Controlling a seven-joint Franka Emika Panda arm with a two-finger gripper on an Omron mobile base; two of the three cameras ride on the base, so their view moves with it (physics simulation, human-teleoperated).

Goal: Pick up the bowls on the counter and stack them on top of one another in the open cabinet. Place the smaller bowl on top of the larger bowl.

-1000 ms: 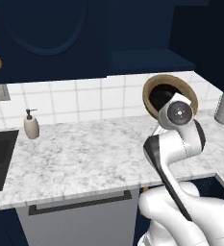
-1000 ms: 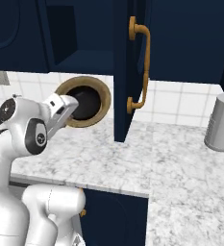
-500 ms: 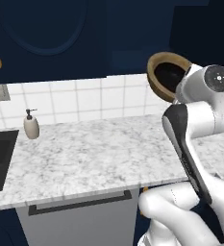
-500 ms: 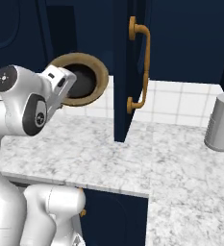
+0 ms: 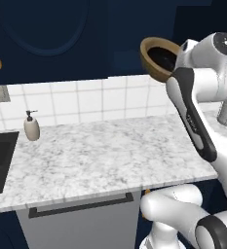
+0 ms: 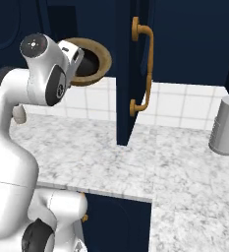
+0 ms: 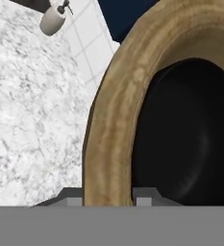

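The wooden bowl (image 5: 159,59) rides high in the upper right of the left base view, tipped so its dark inside faces the camera, well above the desk (image 5: 100,158). In the right base view it sits upper left (image 6: 97,59), just beside the edge of the open cabinet door (image 6: 130,74) with its brass handle (image 6: 143,66). The tool (image 7: 108,194) is closed on the bowl's thick rim: at the bottom of the hand view the two tips stand either side of the tan wall, one outside, one inside.

The inside looks glossy black (whether that is the small bowl already nested or just the wooden bowl's own dark hollow, I cannot tell).

What could go wrong from here, as I judge it:
- The bowl is held by one point on its rim and hangs tilted, so a quick swing could make it pivot or slip out of the pinch.
- If the black bowl does sit loose inside, this tilt could let it slide out and drop to the desk.
- The door edge is close on the bowl's right in the right base view; a sideways move could knock the rim against it.
- The shelf itself is not clearly visible, so a low approach risks catching its front edge.

A soap bottle (image 5: 31,127) and a grey canister (image 6: 226,127) stand far from the path.
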